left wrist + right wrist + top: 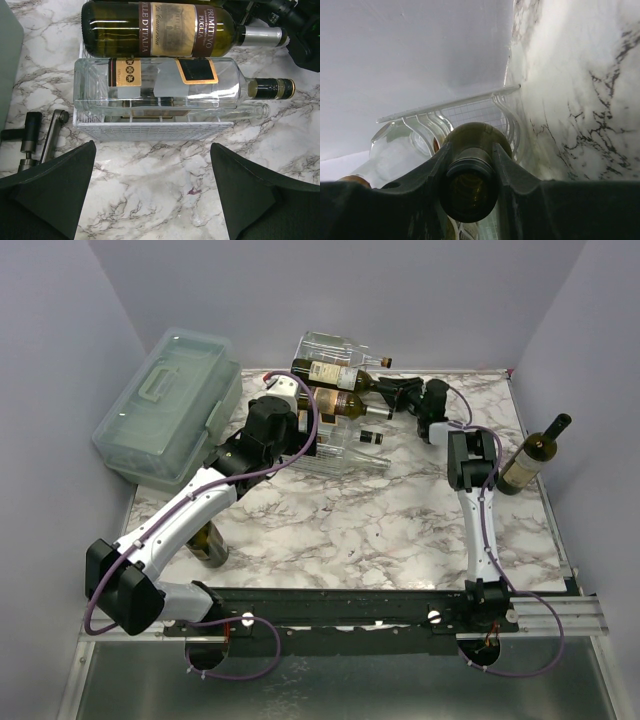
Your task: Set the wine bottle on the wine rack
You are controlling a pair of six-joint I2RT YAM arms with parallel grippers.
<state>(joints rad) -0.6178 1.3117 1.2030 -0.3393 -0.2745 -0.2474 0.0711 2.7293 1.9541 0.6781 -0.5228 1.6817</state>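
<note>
The wine rack (335,445) of clear plastic and white wire grid stands at the back middle. Five bottles lie on it. A clear bottle is on top, a labelled dark bottle next, an olive-green wine bottle (345,401) in the middle and two clear bottles (350,437) lowest. My right gripper (400,392) is shut on the labelled dark bottle's neck (470,185), with the rack's wire (470,107) behind. My left gripper (152,192) is open and empty over bare table just in front of the rack's grid (150,131). It sees the green bottle (160,30) and clear bottle (165,85).
A pale-green lidded storage box (170,405) stands at the back left. Another wine bottle (530,460) stands upright at the right edge. A dark bottle (210,542) stands under my left arm. A small black and metal object (37,137) lies left of the rack.
</note>
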